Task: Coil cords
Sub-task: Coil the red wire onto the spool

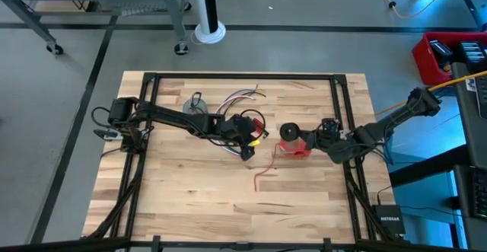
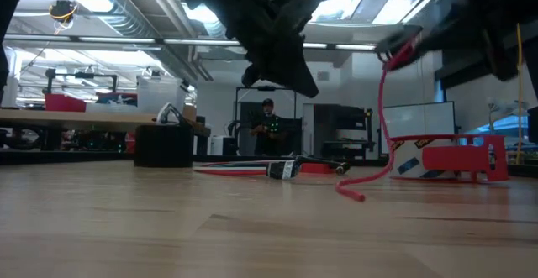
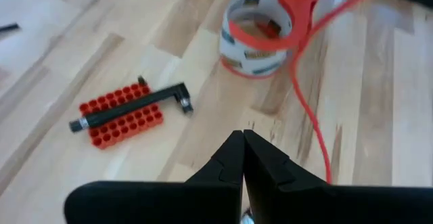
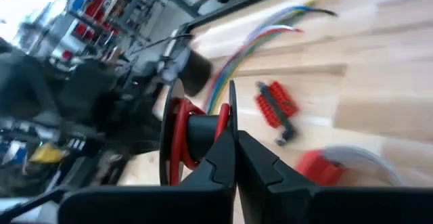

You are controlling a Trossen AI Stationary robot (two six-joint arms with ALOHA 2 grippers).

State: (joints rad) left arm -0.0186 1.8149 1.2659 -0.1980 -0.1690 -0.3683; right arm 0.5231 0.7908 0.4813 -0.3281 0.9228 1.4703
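— Where's the left gripper (image 1: 247,151) at?

— Out over the middle of the wooden table (image 1: 190,206), raised off the boards. Its two fingers (image 3: 260,173) are pressed together with nothing between them.

— And the right one?

— The right gripper (image 1: 329,126) is reaching in from the right side, just beside the tape roll (image 1: 289,134). Its fingers (image 4: 254,160) are together as well. Loops of red cord sit right at their tips, but I can't tell whether any of it is pinched.

— That red cord (image 2: 382,118), what is it doing?

— It hangs from up near the right arm, curves down past the tape roll and ends loose on the table (image 2: 353,196), between the two grippers.

— The rest of the cords?

— The bundle of coloured wires (image 1: 243,96) lies flat toward the back edge, its free ends fanned out. The small grey coil (image 1: 195,103) with its black loop is just left of that, beside the left arm. The black loop near the left wrist is the arm's own cable.

— Anything else down there?

— A studded red block (image 3: 122,112) with a black tool lying across it, near the tape roll but apart from it. And a person (image 2: 267,123) is standing well back in the room.
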